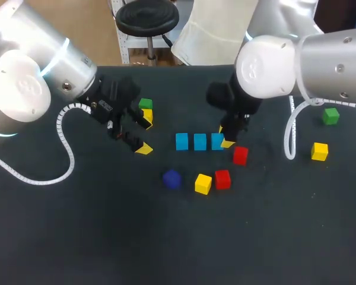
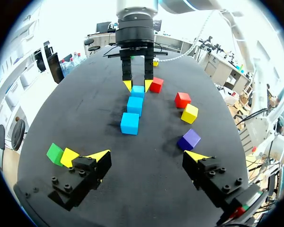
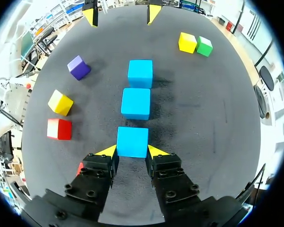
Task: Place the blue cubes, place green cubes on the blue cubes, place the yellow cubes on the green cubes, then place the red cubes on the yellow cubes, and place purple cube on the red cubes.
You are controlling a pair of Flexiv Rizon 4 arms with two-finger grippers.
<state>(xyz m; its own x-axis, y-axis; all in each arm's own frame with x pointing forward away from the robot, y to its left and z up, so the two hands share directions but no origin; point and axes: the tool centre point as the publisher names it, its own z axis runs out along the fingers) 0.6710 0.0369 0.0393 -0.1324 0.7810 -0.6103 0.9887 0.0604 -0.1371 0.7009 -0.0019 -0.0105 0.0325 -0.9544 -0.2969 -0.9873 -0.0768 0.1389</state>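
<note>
Three blue cubes lie in a row at the table's middle, and the right gripper (image 3: pixel 131 153) is down over the rightmost blue cube (image 1: pixel 217 141). Its yellow fingertips (image 3: pixel 107 151) press that cube's two sides, so the jaws look closed on it at about the cube's width. The cube appears to rest on the table, in line with the middle blue cube (image 1: pixel 200 141) and the leftmost blue cube (image 1: pixel 181 141), each a small gap from the next.

The main risk is probably in letting go. If the jaws open unevenly or the arm rises before they clear, one finger could drag the cube askew or push it into the middle one. A crooked base would then make the green layer hard to seat. A red cube (image 1: pixel 240 155) also lies just beside the outer finger, so a wide opening or a sideways exit could knock it.

The right arm comes in from the view's right and points almost straight down. The left arm reaches in from the left, tilted low over the table. The left gripper (image 2: pixel 147 155) has its jaws spread wide and holds nothing. A green cube (image 1: pixel 145 104) and a yellow cube (image 1: pixel 147 116) sit touching each other just beside it. Picking up that green cube could shove the yellow one along with it.
</note>
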